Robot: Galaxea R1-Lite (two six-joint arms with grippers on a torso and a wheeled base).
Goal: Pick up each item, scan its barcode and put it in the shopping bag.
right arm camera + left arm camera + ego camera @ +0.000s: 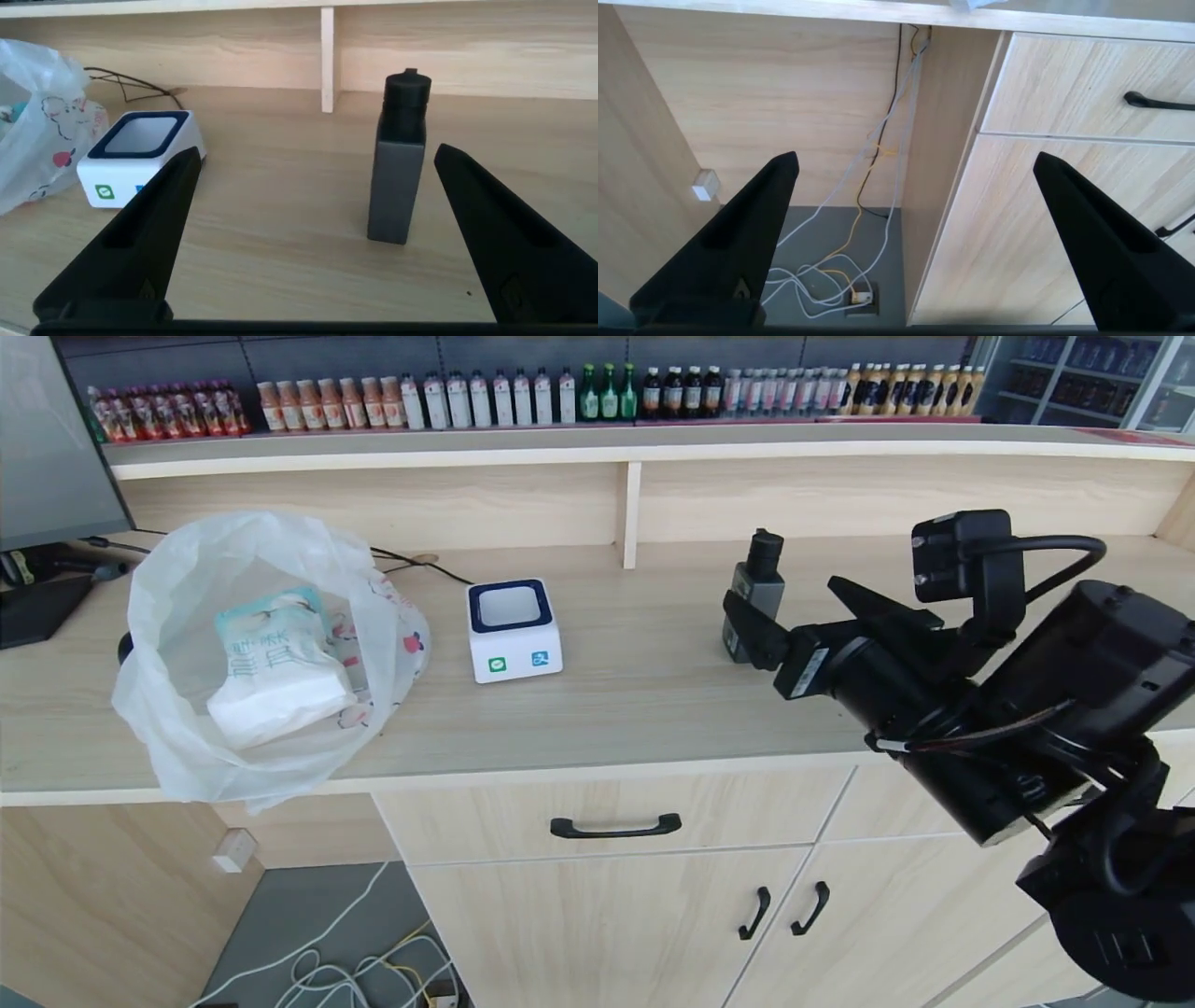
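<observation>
So far one white packet point(275, 663) sits in the shopping bag point(159, 616), while the grey bottle point(754, 583) stands on the counter point(635, 709) right of the scanner point(513, 630), apparently yet to be scanned, just ahead of the right gripper point(318, 154), whose jaws are spread.

grey bottle point(761, 581) upright, right of scanner point(513, 630) | white pouch point(271, 663) inside shopping bag point(161, 616)

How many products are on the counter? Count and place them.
2: white pouch inside the shopping bag; grey bottle upright right of the scanner. Bag may hide more.
</observation>
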